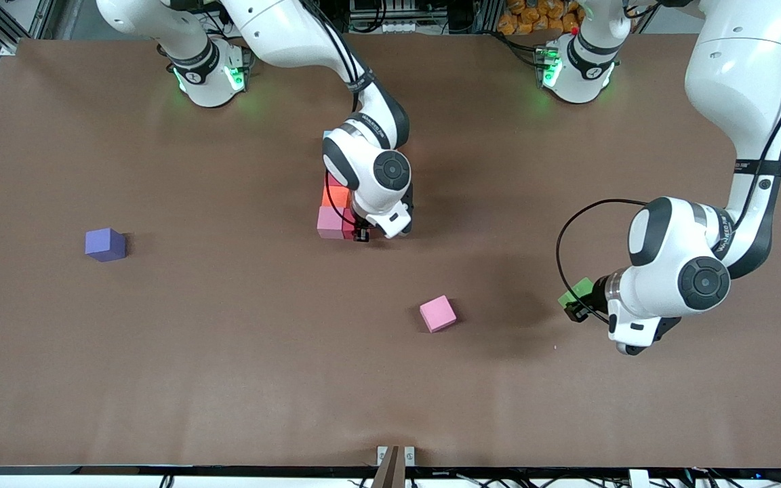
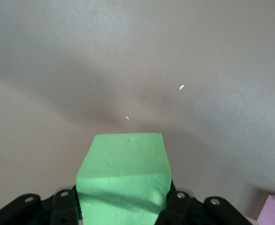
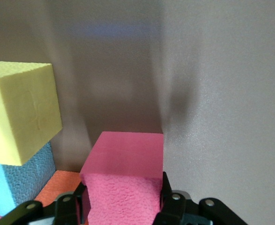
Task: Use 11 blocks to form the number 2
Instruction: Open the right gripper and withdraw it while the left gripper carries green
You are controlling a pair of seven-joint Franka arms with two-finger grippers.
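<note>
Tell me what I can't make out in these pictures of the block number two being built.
- Front view: the right arm's wrist covers most of the block stack, so its cube count and shape stay unknown.
- Right wrist view: the frame edge cuts the yellow block, blue block and orange block.
- Right hand: whether it has released the red block is unclear.
- Left wrist view: the loose pink block is cropped at the corner.

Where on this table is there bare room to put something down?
Bare brown table runs between the purple cube and the loose pink cube, and along the whole edge nearest the front camera. It is crowded mid-table, where the right tool is letting go of a red cube against the stacked cubes. The left tool carries a green cube.
</note>
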